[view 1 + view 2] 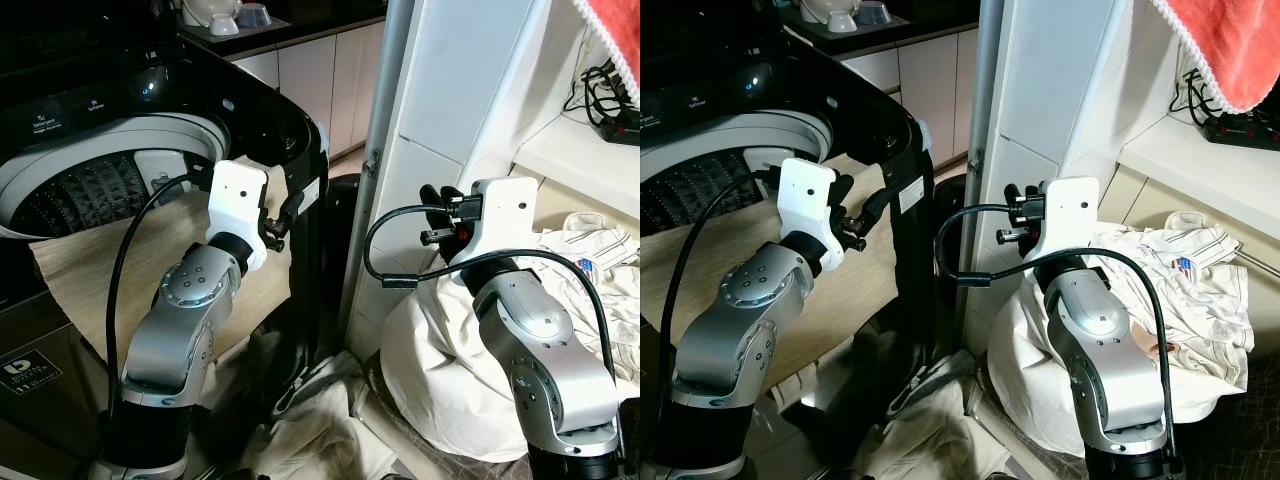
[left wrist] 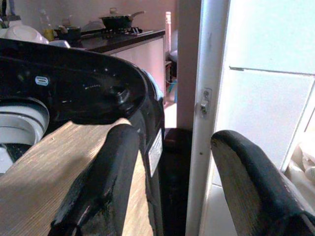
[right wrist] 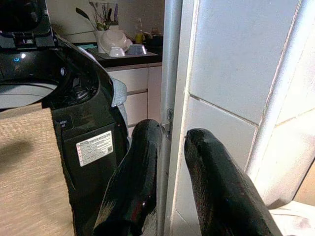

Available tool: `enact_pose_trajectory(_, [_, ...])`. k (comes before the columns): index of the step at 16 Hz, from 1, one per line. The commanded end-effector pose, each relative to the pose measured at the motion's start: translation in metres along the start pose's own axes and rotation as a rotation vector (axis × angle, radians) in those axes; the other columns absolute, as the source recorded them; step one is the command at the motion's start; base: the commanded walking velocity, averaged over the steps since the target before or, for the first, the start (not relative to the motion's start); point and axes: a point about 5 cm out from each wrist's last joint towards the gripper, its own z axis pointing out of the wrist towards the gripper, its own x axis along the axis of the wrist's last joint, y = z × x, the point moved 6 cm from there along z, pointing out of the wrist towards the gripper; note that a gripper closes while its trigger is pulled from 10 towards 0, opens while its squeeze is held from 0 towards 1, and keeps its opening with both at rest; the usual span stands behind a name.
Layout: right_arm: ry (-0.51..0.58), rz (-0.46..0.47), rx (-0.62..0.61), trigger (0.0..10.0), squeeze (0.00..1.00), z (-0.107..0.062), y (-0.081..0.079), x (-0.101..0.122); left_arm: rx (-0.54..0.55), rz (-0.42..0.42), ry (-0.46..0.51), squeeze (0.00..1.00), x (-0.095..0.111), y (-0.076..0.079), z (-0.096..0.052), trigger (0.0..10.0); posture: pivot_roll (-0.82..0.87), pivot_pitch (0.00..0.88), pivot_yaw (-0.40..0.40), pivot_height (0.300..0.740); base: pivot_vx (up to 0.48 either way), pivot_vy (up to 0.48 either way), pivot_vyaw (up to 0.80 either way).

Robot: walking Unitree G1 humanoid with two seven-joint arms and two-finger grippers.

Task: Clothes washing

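Left eye view: the left gripper (image 1: 283, 222), fingers spread and empty, hangs over the beige cloth (image 1: 150, 255) draped across the open washing machine (image 1: 120, 180). The right gripper (image 1: 437, 215), fingers nearly together and empty, hovers above the white laundry heap (image 1: 450, 370), probably ready to reach down.

A black top-loading washing machine (image 1: 250, 110) stands at the left with its lid up, the ribbed drum (image 1: 80, 195) visible inside a white rim. A tan cloth (image 1: 190, 250) drapes over its front edge. A heap of white clothes (image 1: 470, 370) lies to its right, more spilling across the floor (image 1: 320, 420).
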Motion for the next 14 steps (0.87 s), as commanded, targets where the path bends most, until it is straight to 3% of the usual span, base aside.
enact_pose_trajectory(1, [0.009,-0.011,-0.022,10.0,0.00,-0.002,0.005,0.002,-0.020,0.014,0.017,0.00,0.007,0.004,0.003,10.0,-0.07,0.000,0.026,0.740,0.000,0.000,0.00])
enact_pose_trajectory(11, [0.013,0.023,0.018,10.0,0.00,0.002,0.000,0.004,-0.036,0.014,-0.040,0.00,-0.006,0.005,0.006,10.0,-0.08,0.000,0.020,0.740,0.000,0.000,0.00])
enact_pose_trajectory(14, [0.001,0.024,0.024,10.0,0.00,-0.003,-0.003,-0.002,-0.041,0.013,-0.036,0.00,-0.006,0.008,0.005,10.0,-0.07,0.000,0.021,0.740,0.000,0.000,0.00])
